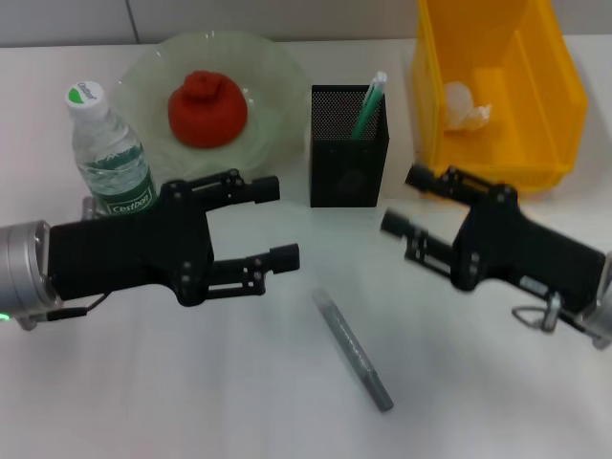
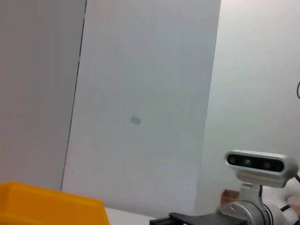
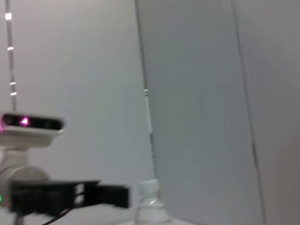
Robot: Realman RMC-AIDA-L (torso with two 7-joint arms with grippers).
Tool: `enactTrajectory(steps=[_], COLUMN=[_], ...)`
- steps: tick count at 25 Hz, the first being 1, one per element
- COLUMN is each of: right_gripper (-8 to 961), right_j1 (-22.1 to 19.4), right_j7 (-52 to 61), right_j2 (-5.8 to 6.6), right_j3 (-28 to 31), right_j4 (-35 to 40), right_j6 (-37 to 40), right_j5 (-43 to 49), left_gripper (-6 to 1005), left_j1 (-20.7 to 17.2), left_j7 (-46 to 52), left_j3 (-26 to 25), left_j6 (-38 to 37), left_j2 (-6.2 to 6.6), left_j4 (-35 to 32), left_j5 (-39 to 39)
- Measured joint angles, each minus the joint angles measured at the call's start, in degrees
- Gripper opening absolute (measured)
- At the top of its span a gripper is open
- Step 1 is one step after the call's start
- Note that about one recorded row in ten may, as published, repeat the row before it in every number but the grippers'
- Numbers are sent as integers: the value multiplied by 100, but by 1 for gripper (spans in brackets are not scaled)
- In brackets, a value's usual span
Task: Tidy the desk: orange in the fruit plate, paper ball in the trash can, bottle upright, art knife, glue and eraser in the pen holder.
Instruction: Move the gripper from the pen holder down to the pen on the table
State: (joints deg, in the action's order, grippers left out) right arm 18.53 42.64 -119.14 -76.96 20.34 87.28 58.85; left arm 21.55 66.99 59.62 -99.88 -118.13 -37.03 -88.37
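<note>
My left gripper hangs over the desk at about 9 o'clock in the head view, fingers spread wide, nothing between them. Upper finger points toward 3 o'clock; lower finger runs parallel below it. My right gripper sits at about 3 o'clock, about half open and empty, its fingers aimed toward 10 o'clock, the upper one just in front of the yellow bin.

Between the two grippers, nearer me at 6 o'clock: a grey art knife lying flat on the desk, slanted, touched by neither gripper.

At 12 o'clock from the knife stands the black mesh pen holder, upright, with a green-and-white stick leaning in it; whether it is the glue I cannot tell.

At 11 o'clock, the pale green plate carries the orange, which looks red here. The water bottle stands upright at 10 o'clock, beside the plate and partly behind my left arm.

At 1 o'clock, the bin holds a crumpled paper ball.

Left wrist view: wall, a corner of the bin, the other arm's camera. Right wrist view: the left gripper, bottle cap.
</note>
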Motion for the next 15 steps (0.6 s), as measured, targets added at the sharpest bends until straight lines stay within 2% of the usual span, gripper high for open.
enactTrajectory(steps=[2,3,6,8,10,11,12,13,14,15], right_gripper=[502,505,593,651,649,649,648,647,646,645], right_j1=[-52,-74,-139,-176,-187,-194,-194,-196,-189,-189], right_j7=[17,27,57,104,197,578,578,952,1884,1884], right_j2=[1,3,12,16,30,100,100,164,301,301], right_j3=[11,16,26,34,52,93,93,112,217,217], right_j4=[8,10,-16,0,34,180,180,354,872,872], right_j6=[77,102,119,171,239,386,386,449,522,522], right_j5=[175,232,280,281,284,294,294,350,612,612], left_gripper=[784,784,785,785,785,785,785,785,785,785], left_j1=[-29,-53,-57,-57,-59,-85,-85,-128,-215,-215], left_j7=[338,768,1157,1305,1265,1148,1148,1041,846,846], left_j3=[20,24,4,-2,-5,-9,-9,-10,-11,-11], left_j6=[14,15,15,17,29,48,48,52,54,54], left_j2=[9,14,6,-6,-15,-20,-20,-25,-33,-33], left_j4=[-258,-612,-976,-1166,-1201,-1161,-1161,-1146,-1129,-1129], left_j5=[-18,-116,-303,-420,-441,-426,-426,-417,-399,-399])
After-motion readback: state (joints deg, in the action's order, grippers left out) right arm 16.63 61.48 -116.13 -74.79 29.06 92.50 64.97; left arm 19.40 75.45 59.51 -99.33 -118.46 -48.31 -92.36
